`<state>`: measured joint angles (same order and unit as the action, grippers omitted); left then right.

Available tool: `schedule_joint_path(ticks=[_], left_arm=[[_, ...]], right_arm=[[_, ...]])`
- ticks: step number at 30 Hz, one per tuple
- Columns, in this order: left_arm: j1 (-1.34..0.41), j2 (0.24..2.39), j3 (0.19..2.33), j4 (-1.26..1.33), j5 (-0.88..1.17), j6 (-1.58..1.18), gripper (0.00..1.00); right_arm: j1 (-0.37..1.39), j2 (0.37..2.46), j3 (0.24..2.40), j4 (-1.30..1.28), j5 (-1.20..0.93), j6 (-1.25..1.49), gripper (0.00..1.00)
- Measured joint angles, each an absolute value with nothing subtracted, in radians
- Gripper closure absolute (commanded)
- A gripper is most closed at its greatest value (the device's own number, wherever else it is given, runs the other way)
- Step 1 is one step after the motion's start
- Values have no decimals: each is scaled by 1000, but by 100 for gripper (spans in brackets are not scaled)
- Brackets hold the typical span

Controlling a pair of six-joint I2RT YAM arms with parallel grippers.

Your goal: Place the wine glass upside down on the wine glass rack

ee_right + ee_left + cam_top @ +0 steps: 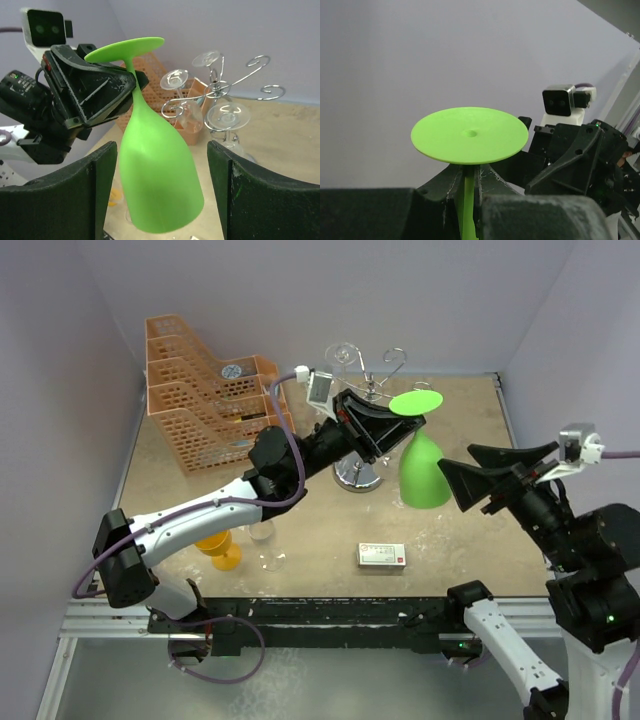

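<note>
A bright green wine glass (pixel 424 475) hangs upside down above the table, foot up and bowl down. My left gripper (pixel 400 430) is shut on its thin stem just under the round foot, as the left wrist view (pixel 466 192) shows under the green foot (pixel 470 135). My right gripper (pixel 455 456) is open; in the right wrist view (pixel 162 200) its fingers stand either side of the green bowl (pixel 157 180) without touching it. The chrome wire rack (pixel 357 476) stands just behind and left of the glass, its scroll arms (pixel 220 90) showing beyond the bowl.
Clear glasses (pixel 227 117) hang upside down on the rack. An orange lattice basket (pixel 200 390) stands at the back left. An orange cup (pixel 222 545), a clear glass (pixel 263 535) and a small box (pixel 382 555) sit near the front edge.
</note>
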<state>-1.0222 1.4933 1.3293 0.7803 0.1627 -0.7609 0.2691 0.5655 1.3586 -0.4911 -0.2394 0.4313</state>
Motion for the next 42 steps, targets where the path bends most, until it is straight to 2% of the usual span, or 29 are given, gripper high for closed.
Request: schedule_joint_path(ticks=[5, 16, 24, 29, 33, 42], left_arm=[[-1022, 1492, 1327, 760, 253, -683, 100], [-1023, 1492, 1327, 752, 381, -622, 100], [-1024, 1494, 1326, 750, 420, -612, 100], [-1023, 1499, 1317, 751, 425, -615, 100], [-1023, 1509, 1311, 751, 424, -627, 100], [-1019, 1510, 1310, 793, 425, -672, 100]], right_arm=[[269, 607, 1345, -495, -315, 425, 28], [269, 648, 1291, -455, -399, 438, 41], [270, 668, 1279, -413, -482, 462, 65], [270, 680, 1266, -396, -509, 467, 76], [270, 681, 1246, -383, -513, 468, 77], [270, 681, 1211, -283, -563, 472, 65]])
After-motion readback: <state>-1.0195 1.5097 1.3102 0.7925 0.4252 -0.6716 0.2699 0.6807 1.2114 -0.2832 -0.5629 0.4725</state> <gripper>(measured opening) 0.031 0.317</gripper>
